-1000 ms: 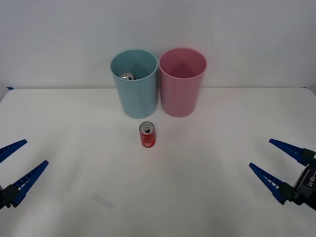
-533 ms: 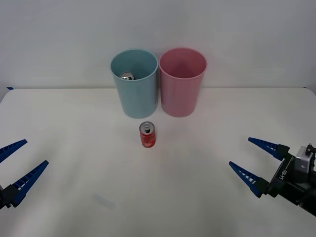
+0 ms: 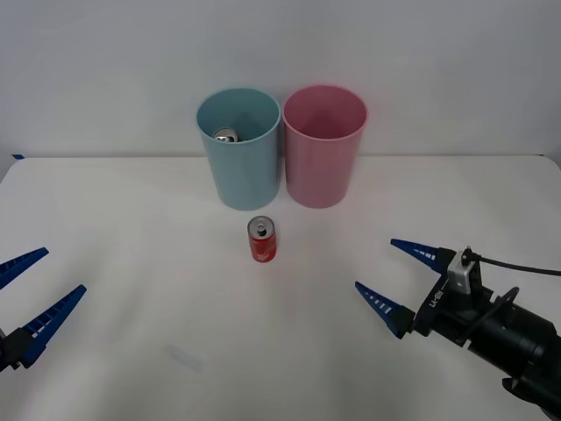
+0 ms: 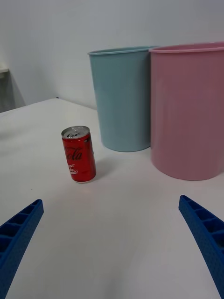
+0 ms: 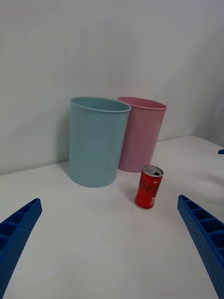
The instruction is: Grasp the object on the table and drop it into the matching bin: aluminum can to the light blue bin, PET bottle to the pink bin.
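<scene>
A small red aluminum can [image 3: 262, 239] [image 4: 79, 153] [image 5: 149, 186] stands upright on the white table [image 3: 131, 263], just in front of the light blue bin [image 3: 239, 147] [image 4: 122, 98] [image 5: 96, 140]. The pink bin [image 3: 323, 145] [image 4: 189, 110] [image 5: 139, 133] stands beside it on the right. My right gripper [image 3: 392, 274] [image 4: 112, 243] is open, low over the table to the right of the can, pointing toward it and well apart from it. At the left edge my left gripper [image 3: 31, 295] [image 5: 109, 243] stays open and idle.
A plain silver can [image 3: 226, 136] lies inside the light blue bin. A white wall rises right behind the two bins. Bare tabletop stretches between both grippers and the red can.
My right gripper has moved left and forward across the table toward the red can, staying open. The left arm, the can and the bins have not moved.
</scene>
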Robot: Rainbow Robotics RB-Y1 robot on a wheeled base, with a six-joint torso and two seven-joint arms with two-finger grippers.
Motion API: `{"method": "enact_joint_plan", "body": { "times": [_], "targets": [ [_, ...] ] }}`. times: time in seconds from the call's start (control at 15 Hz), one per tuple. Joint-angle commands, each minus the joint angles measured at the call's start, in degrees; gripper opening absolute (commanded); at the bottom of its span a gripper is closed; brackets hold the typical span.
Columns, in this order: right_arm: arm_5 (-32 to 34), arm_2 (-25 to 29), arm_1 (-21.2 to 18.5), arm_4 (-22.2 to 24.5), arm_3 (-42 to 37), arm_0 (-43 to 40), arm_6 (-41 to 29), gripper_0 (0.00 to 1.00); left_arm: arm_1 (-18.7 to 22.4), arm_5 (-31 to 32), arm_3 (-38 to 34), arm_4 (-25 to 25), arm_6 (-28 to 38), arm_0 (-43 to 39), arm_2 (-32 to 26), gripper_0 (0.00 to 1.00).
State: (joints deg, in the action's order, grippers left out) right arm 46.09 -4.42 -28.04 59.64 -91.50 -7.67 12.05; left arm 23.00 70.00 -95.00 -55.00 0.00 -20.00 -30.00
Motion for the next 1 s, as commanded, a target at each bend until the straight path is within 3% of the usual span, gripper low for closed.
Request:
{"method": "enact_joint_plan", "body": {
  "times": [0.07,0.33,0.8,1.0],
  "targets": [
    [-3.82,-4.28,-0.08,0.83,0.36,2.14,-0.36,1.0,0.0,0.0,0.0,0.0,0.0,0.0,0.0,1.0],
    [-5.05,-9.02,1.59,1.97,6.24,8.11,-1.33,1.0,0.0,0.0,0.0,0.0,0.0,0.0,0.0,1.0],
    [-6.01,-9.82,10.46,10.06,14.42,14.88,-4.32,1.0,0.0,0.0,0.0,0.0,0.0,0.0,0.0,1.0],
    [-7.24,-12.19,13.1,10.15,19.08,18.84,-4.76,1.0,0.0,0.0,0.0,0.0,0.0,0.0,0.0,1.0]
  ]
}}
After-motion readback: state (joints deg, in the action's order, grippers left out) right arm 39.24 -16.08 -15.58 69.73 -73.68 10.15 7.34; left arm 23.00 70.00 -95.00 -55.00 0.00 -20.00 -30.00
